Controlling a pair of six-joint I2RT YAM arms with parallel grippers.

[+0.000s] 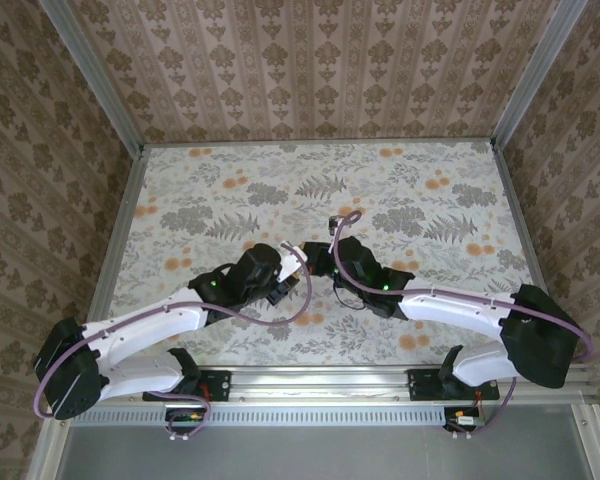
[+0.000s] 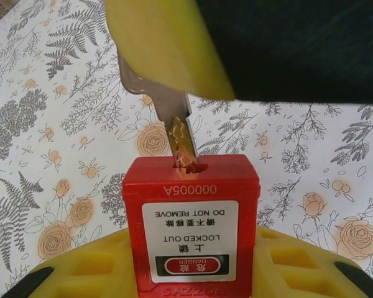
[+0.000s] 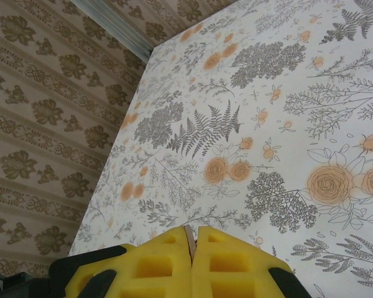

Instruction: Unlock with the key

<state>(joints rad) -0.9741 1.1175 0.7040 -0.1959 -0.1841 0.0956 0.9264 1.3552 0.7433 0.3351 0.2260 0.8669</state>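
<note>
On the left wrist camera, the key (image 2: 168, 105) has its head buried behind the right hand's yellow pad (image 2: 168, 43), and its tip is sunk out of sight in the keyway of the padlock (image 2: 191, 211). The padlock's near end runs off the bottom edge. From overhead I can't make out either one, because the left hand (image 1: 283, 288) and right hand (image 1: 323, 262) meet over them. On the right wrist camera, a thin metal sliver (image 3: 188, 239) pokes out between the pads, the rest covered.
</note>
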